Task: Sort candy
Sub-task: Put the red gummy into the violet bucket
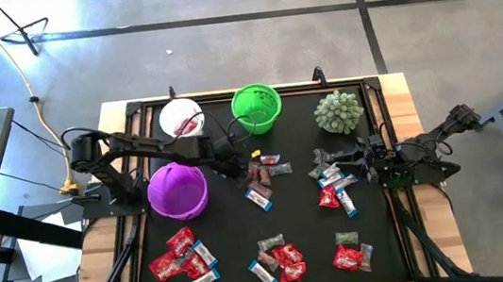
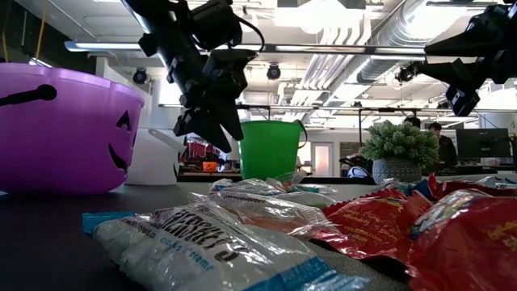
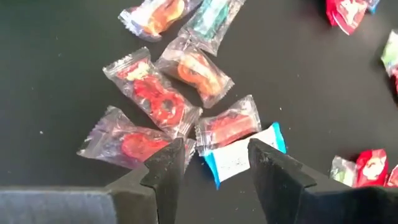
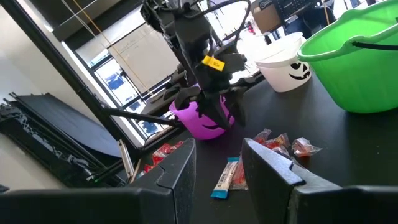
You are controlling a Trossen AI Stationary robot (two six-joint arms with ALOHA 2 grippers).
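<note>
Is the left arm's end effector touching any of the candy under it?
Apart. The low view shows the left end effector hanging well above the tabletop, and its wrist view shows open fingers over the candy.

A black worktop (image 1: 233,228) is seen mid-frame. On it are set a white bucket (image 1: 180,119), green bucket (image 1: 256,108), purple bucket (image 1: 178,189), spiky green ball (image 1: 338,111), and scattered candy (image 1: 275,262) across the lower half.

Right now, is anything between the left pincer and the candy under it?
Nothing visible. The left pincer hangs open above the middle candy cluster, a blue-white sweet showing between its fingers. The purple bucket sits beside it, not in the way.
</note>
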